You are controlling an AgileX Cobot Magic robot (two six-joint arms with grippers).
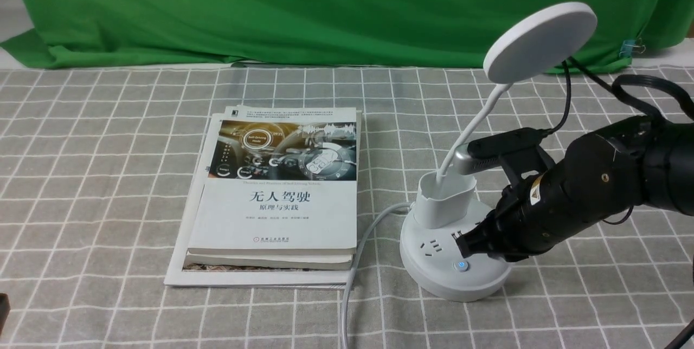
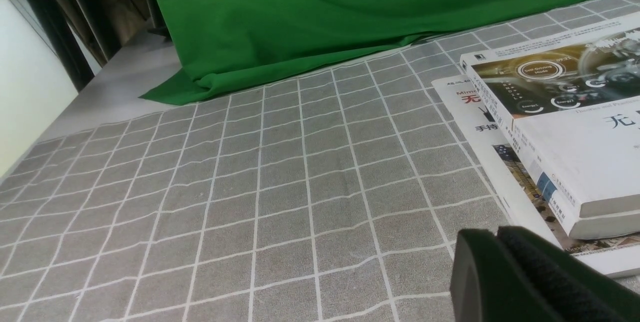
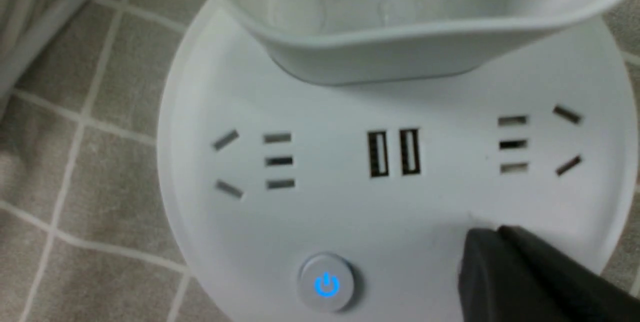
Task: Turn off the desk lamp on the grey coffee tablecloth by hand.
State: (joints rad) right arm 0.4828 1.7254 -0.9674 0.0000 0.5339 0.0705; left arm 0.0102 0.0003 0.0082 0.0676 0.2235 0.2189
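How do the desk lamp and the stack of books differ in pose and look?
The desk lamp stands upright, its disc head raised on a bent neck, while the stack of books lies flat. The lamp is plain white with a glowing blue power button; the stack's top cover carries a dashboard photo and printed text. Both rest on the grey tablecloth.

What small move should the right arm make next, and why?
Probably a short press straight down with the closed right gripper: its fingertips hover at or over the lamp's round base, beside rather than over the blue-lit power button, and the second button seems hidden beneath them. Which button controls the light, I cannot tell.
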